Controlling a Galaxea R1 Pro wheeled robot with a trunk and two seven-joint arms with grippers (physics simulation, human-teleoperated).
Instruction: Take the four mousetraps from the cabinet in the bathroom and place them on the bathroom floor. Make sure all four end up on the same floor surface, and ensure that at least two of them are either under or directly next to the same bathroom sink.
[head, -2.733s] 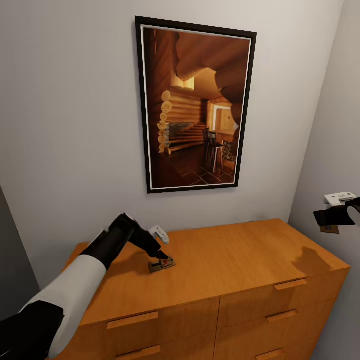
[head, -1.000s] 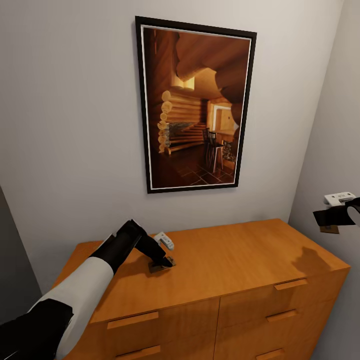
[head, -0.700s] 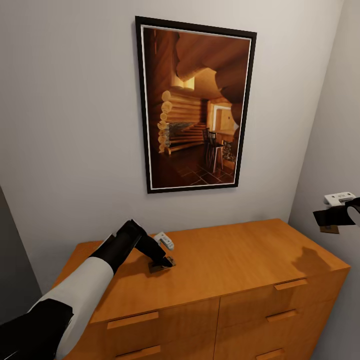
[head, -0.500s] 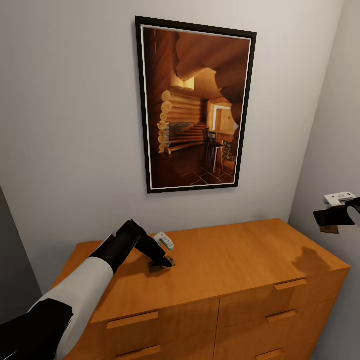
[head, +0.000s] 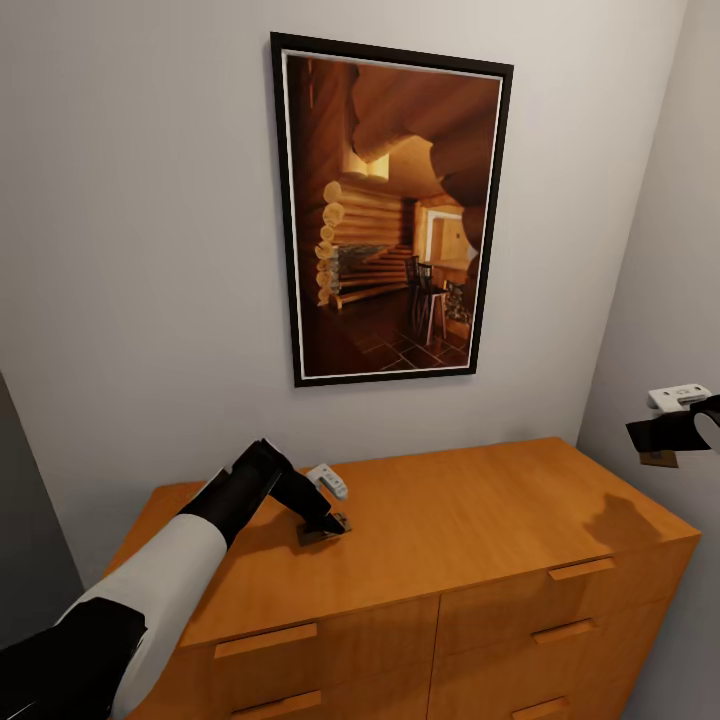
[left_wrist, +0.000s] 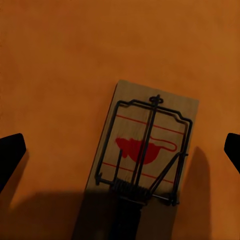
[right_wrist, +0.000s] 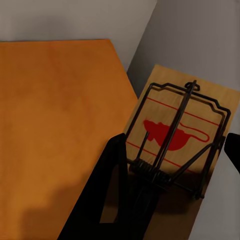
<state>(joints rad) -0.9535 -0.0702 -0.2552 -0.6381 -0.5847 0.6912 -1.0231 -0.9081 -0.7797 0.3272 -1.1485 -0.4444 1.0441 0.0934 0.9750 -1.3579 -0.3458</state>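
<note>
Left gripper (head: 335, 519) spread wide over flat tan wooden mousetrap (left_wrist: 145, 152) on orange-brown wooden cabinet (head: 470, 520), spring end toward wrist. Right gripper (right_wrist: 175, 160) clamping second tan mousetrap (right_wrist: 180, 132).

a tall picture (head: 390, 212) in a thin black frame hangs on the pale grey wall (head: 140, 250). it shows a warm brown log-cabin room, with stacked log ends, a lit doorway and dark chairs on a tiled floor. a second grey wall (head: 670, 250) meets the first at a corner on the right. a dark strip (head: 25, 530) runs down the far left edge.
</note>
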